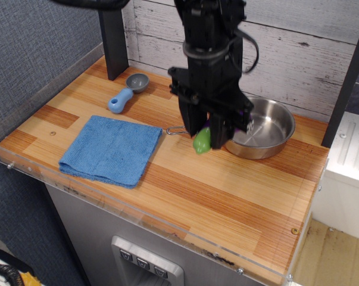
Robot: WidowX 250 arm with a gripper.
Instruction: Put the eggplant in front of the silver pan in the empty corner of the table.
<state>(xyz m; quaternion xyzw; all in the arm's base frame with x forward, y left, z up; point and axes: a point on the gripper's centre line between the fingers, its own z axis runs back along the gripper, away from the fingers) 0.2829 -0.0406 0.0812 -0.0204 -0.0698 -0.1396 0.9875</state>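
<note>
My gripper (206, 132) is shut on the eggplant (202, 140) and holds it in the air above the table (215, 190), just left of the silver pan (262, 128). Only the green stem cap and a bit of purple show below the black fingers (190, 122). The pan stands at the back right, with nothing in it, and its wire handle pokes out to the left behind the gripper.
A folded blue cloth (112, 149) lies at the front left. A grey-and-blue scoop (128, 92) lies at the back left beside a black post (112, 39). A clear acrylic rim (137, 217) edges the table's front.
</note>
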